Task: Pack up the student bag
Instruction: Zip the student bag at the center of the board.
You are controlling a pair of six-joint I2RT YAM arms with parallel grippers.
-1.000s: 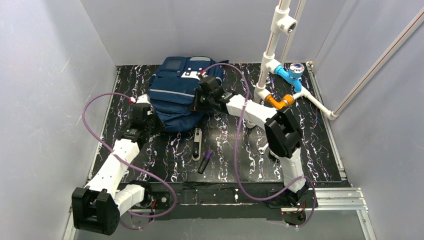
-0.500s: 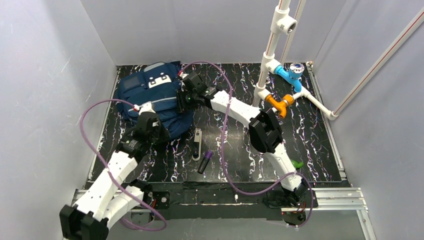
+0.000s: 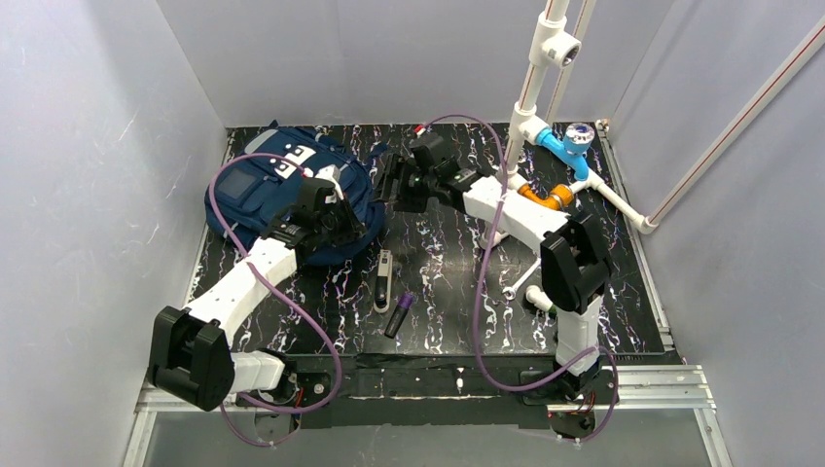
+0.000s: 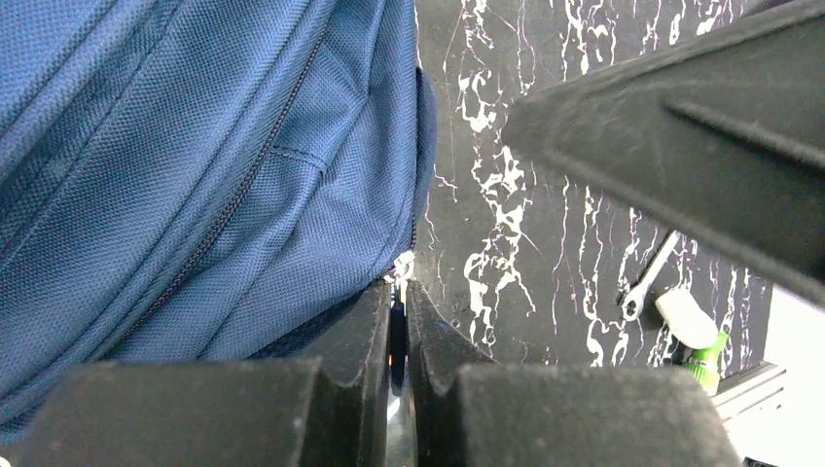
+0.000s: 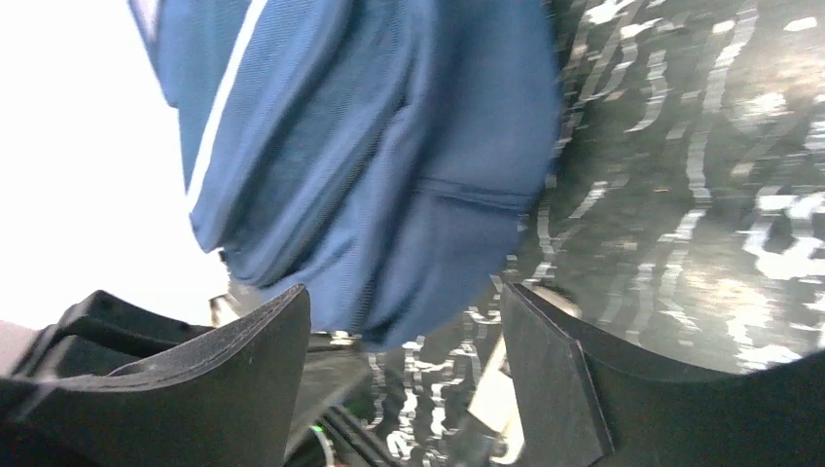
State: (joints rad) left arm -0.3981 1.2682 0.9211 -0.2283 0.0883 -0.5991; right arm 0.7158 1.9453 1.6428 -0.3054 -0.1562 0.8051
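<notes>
Navy fabric of the student bag [image 3: 263, 185] lies bunched at the far left of the black marbled table [image 3: 448, 272]; the left gripper [image 3: 339, 219] sits at its near right edge, jaws pinched together by the zip's end, a small silvery bit at their tips; the right gripper [image 3: 387, 183] hangs just right of the bag, jaws wide, holding nothing; a purple-capped marker [image 3: 399, 314] and a spanner [image 3: 519, 282] lie nearer the arms.
</notes>
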